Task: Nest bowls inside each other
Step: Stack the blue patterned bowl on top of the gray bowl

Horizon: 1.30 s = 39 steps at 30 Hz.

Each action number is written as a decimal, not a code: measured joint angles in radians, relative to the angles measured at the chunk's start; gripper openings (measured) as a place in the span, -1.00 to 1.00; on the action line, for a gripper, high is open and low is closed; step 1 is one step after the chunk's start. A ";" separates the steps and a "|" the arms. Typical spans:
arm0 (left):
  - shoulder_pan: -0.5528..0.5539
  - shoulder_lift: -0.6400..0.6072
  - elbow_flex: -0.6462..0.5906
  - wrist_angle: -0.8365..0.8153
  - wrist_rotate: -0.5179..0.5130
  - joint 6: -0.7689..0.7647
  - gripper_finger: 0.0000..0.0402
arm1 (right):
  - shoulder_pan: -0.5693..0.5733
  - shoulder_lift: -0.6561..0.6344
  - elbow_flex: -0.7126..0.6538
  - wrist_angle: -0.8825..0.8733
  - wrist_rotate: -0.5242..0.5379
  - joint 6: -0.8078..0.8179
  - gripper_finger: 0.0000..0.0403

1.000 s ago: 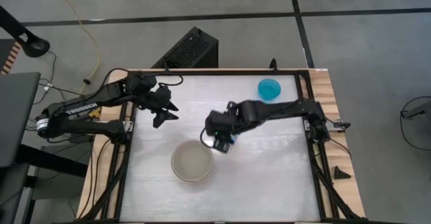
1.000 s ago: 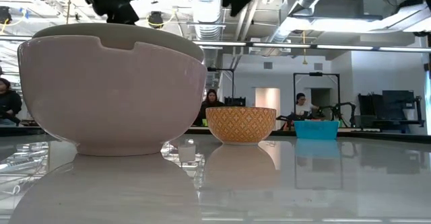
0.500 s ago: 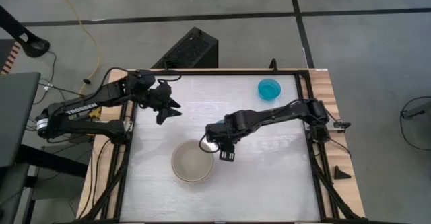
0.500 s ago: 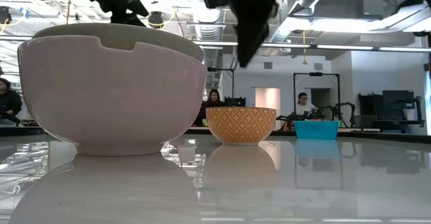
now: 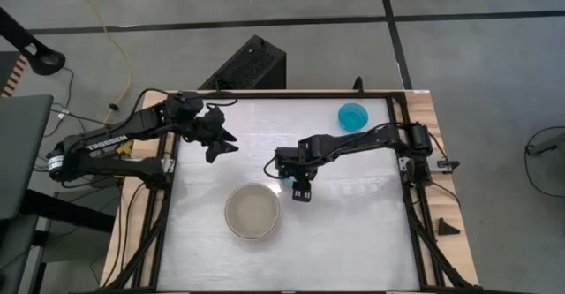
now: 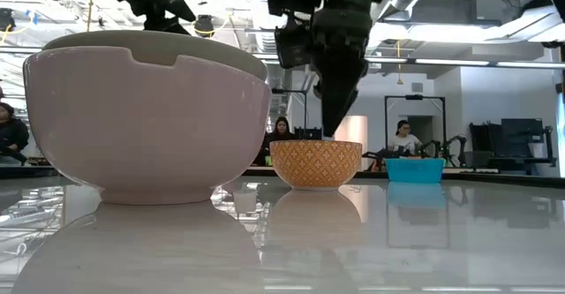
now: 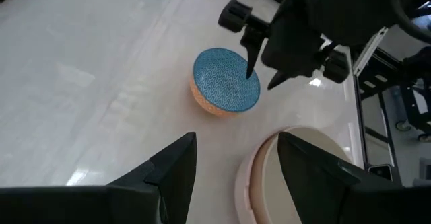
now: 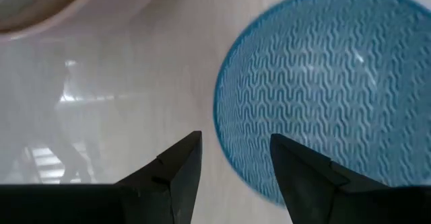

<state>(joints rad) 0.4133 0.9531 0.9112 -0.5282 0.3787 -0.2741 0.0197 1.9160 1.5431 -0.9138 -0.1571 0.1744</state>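
A small bowl, blue-patterned inside and orange outside, stands on the table near its middle. My right gripper hangs open just above it, fingers pointing down on either side of its rim, touching nothing. Toward the near edge a pink bowl holds a paler bowl nested inside it. A teal bowl stands at the far right. My left gripper waits open above the table's far left.
The nested bowls stand close beside the small bowl. A black metal frame edges the white tabletop. People sit in the room behind the table.
My right gripper has come down toward the small bowl and tipped to point more steeply down, staying open. It now hangs just over the bowl's rim. My left gripper has rolled a little at the wrist. No bowl has moved.
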 joint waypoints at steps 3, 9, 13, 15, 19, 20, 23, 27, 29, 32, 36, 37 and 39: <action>0.000 0.000 0.000 0.000 -0.002 -0.008 -0.02 | -0.010 0.002 -0.036 0.021 -0.020 0.000 0.05; 0.000 0.000 0.000 0.000 -0.026 -0.010 -0.02 | -0.011 0.002 -0.104 0.086 -0.063 0.001 0.05; 0.000 0.000 0.000 0.005 -0.049 -0.011 -0.02 | -0.015 0.002 -0.145 0.133 -0.073 0.020 0.03; 0.000 0.000 0.000 0.005 -0.053 -0.011 -0.02 | -0.016 0.001 -0.174 0.174 -0.077 0.042 -0.03; 0.000 0.000 0.000 0.006 -0.054 -0.011 -0.02 | -0.024 0.001 -0.191 0.192 -0.090 0.059 -0.35; 0.000 0.000 0.000 0.006 -0.053 -0.011 -0.02 | -0.028 0.000 -0.191 0.198 -0.091 0.054 -0.47; 0.000 0.000 0.000 0.006 -0.054 -0.011 -0.02 | -0.042 -0.008 -0.186 0.207 -0.085 0.056 -0.79; 0.000 0.000 0.000 0.006 -0.053 -0.022 -0.02 | -0.071 -0.033 -0.188 0.200 -0.143 0.061 -0.80; 0.000 0.000 0.000 0.005 -0.053 -0.026 -0.02 | -0.085 -0.059 -0.189 0.203 -0.154 0.066 -0.80; 0.000 0.000 0.000 0.005 -0.053 -0.026 -0.02 | -0.110 -0.107 -0.198 0.209 -0.154 0.068 -0.80; 0.003 0.000 0.000 0.004 -0.072 -0.026 -0.02 | -0.146 -0.210 -0.196 0.270 -0.156 0.068 -0.80; 0.004 0.000 0.000 0.005 -0.082 -0.026 -0.02 | -0.153 -0.236 -0.194 0.293 -0.163 0.069 -0.80; 0.013 0.000 0.000 0.005 -0.104 -0.022 -0.02 | -0.155 -0.276 -0.194 0.333 -0.181 0.090 -0.80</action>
<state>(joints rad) 0.4267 0.9527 0.9112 -0.5235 0.2743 -0.2961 -0.1350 1.6398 1.3491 -0.5811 -0.3383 0.2644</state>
